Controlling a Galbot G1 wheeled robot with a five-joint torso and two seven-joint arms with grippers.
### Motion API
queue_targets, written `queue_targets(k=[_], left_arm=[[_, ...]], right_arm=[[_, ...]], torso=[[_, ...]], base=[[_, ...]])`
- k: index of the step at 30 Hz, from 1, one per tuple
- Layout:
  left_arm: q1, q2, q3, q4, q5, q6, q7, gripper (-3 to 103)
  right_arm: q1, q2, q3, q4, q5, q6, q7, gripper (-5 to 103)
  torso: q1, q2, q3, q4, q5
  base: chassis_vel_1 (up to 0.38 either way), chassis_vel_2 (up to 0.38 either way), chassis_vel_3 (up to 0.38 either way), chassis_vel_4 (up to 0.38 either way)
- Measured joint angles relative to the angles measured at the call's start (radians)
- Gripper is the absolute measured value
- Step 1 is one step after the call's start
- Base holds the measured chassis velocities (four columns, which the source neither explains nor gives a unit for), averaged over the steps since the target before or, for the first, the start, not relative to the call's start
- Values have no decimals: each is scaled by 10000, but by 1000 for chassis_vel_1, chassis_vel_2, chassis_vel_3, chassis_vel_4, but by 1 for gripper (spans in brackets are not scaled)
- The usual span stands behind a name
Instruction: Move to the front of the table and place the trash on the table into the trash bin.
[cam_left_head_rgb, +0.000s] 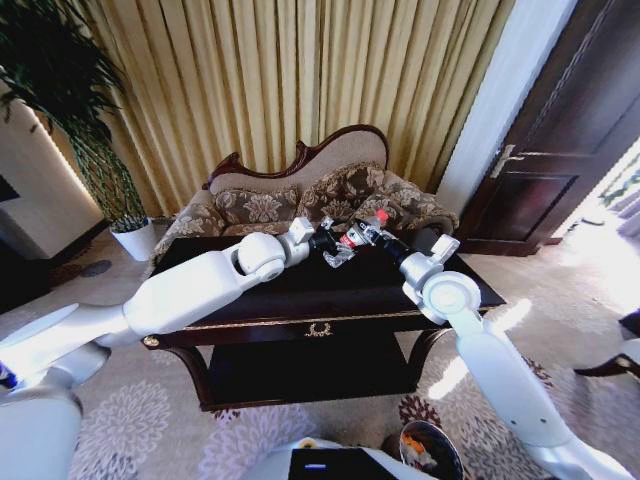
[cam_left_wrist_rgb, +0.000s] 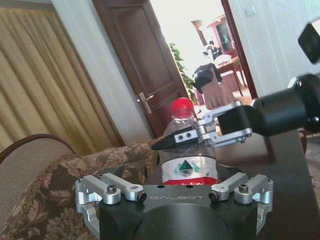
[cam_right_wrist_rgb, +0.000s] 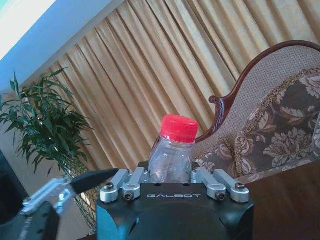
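Right claw clamping bottle above counter for binning; left claw, at its nine o'clock, spread wide, empty.

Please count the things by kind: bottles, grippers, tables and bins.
Bottle: 1
Grippers: 2, the left gripper and the right gripper
Table: 1
Bin: 1
Total: 5

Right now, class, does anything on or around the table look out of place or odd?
Yes: both grippers meet at one bottle above the table. The right gripper reaches its neck below the red cap, while the left gripper sits at the other side.
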Motion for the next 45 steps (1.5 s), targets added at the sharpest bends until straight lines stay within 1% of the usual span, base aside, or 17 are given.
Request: queue_targets(k=[7,9,12,16,17,18,20,22,24,26,27,29,30,34,39,42,45], left_arm=[[723,679,-1039,-676,-586,281,-198,100],[1462,1237,-1920,-1218,-1255,587,-215,100],[2073,1551,-2553,-1546,-1577,720,-216,100],[3520,2437,-3978,-2271,-2192,1089,-226,100],[4160,2851,-4676,-2642,-2452,1208,-237,100],[4160,2851,-4676,-2642,-2452,1208,-237,100],[5042,3311,-5695,-3054,-2661,1272,-276,100],[6696,3827,-7212,-3556,-2755,1286,-439,100],[7225,3947,-7695,-3690,-2772,1258,-644,100],[7965,4008,-8550,-3811,-2840,1164,-1214,100],[7965,4008,-8550,-3811,-2840,1164,-1214,100],[8344,3844,-9323,-3745,-2963,1091,-2302,100],[8344,3844,-9323,-3745,-2963,1091,-2302,100],[8490,3346,-10042,-3081,-2873,1035,-3606,100],[8939,2948,-10842,-2502,-2064,947,-3829,100],[9597,2491,-11737,-2137,-1627,889,-4522,100],[10200,2176,-12457,-1919,-1325,841,-4845,100]], right_arm=[[-68,3,104,-50,-16,0,12,33],[-87,0,148,-137,-48,0,-12,33],[-85,0,154,-184,-64,8,-23,33],[-59,-12,151,-290,-108,43,-56,33],[-58,-14,151,-336,-163,59,-97,33],[-58,-14,151,-336,-163,59,-97,33],[-72,-13,171,-349,-195,70,-124,33],[-108,0,267,-370,-254,92,-157,33],[-116,4,309,-388,-286,119,-164,33],[-118,17,353,-424,-362,187,-167,33],[-118,17,353,-424,-362,187,-167,33],[-148,23,419,-544,-667,313,-174,33],[-148,23,419,-544,-667,313,-174,33],[-272,-28,581,-852,-1438,472,-217,33],[-349,-24,743,-1104,-1766,568,-152,33],[-437,26,898,-1372,-2020,729,-54,33],[-482,102,970,-1578,-2296,871,71,33]], torso=[[0,0,0,-1,0],[0,0,0,-1,0],[0,0,0,1,-3],[-1,0,0,1,-3],[0,0,0,1,-3],[0,0,0,1,-3],[0,0,-1,1,0],[-1,1,-1,4,-4],[-1,1,-1,5,-3],[-2,1,-2,2,0],[-2,1,-2,2,0],[-1,1,-1,-2,1],[-1,1,-1,-2,1],[-1,1,0,-5,1],[-1,1,0,0,0],[-1,1,0,-1,0],[0,1,0,-1,1]], base=[[0,0,0,0],[0,0,0,0],[0,0,0,0],[0,0,0,0],[0,0,0,0],[0,0,0,0],[0,0,0,0],[0,0,0,0],[0,0,0,0],[0,0,0,0],[0,0,0,0],[0,0,0,0],[0,0,0,0],[0,0,0,0],[0,0,0,0],[0,0,0,0],[0,0,0,0]])
